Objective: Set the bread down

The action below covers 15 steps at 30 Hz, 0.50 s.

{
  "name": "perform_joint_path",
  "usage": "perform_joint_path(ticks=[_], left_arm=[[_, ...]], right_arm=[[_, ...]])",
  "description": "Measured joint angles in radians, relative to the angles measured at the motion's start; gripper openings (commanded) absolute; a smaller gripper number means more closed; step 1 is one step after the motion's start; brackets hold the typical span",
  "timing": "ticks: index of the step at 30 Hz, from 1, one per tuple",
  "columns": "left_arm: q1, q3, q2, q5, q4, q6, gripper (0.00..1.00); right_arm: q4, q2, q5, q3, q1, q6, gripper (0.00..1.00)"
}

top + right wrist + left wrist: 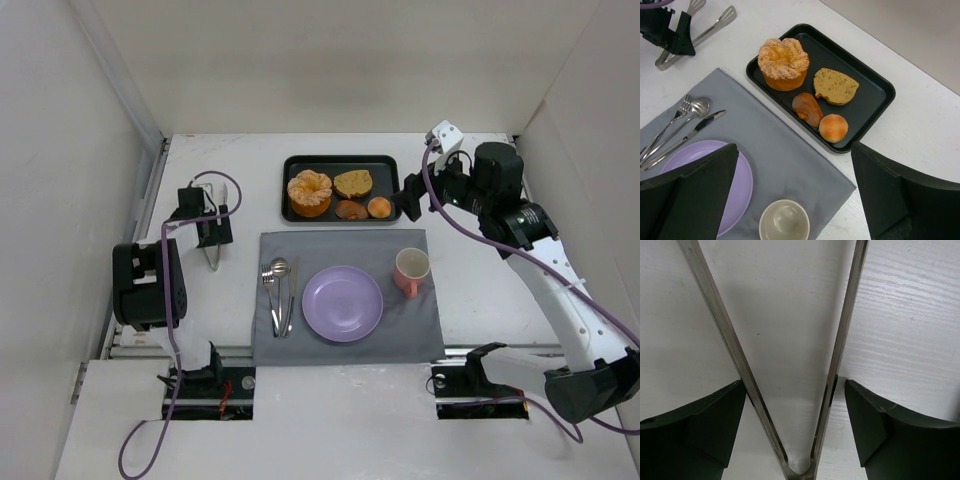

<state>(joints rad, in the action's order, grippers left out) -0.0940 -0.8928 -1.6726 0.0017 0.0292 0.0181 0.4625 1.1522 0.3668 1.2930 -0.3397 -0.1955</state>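
My left claw (795, 385) gapes astride the tongs (727, 335); the bread (783, 62), at the tray's (872, 97) left end, looks soft and crumbly, so pinch its sides gently.

tray: i see a black tray (875, 95) on the white table (925, 150), just beyond the grey mat (790, 160)
bread: lobed orange bread (783, 62) upright at the tray's left end
others: brown slice (836, 86), oval roll (808, 108), small bun (833, 127)
mat: purple plate (737, 187), cup (784, 220), fork (677, 114), spoon (699, 106), knife (700, 125)
my right gripper (795, 150): spread wide, holding nothing
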Motion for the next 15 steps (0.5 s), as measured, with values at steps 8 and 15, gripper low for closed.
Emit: perform_joint_path(ticks=[8, 15], left_arm=[[-0.005, -0.015, -0.015, 0.011, -0.003, 0.003, 0.68], [-0.013, -0.021, -0.021, 0.016, -0.003, 0.008, 0.6]], right_arm=[[0.0, -0.001, 0.0, 0.0, 0.0, 0.0, 1.0], [0.0, -0.001, -0.001, 0.0, 0.0, 0.0, 1.0]])
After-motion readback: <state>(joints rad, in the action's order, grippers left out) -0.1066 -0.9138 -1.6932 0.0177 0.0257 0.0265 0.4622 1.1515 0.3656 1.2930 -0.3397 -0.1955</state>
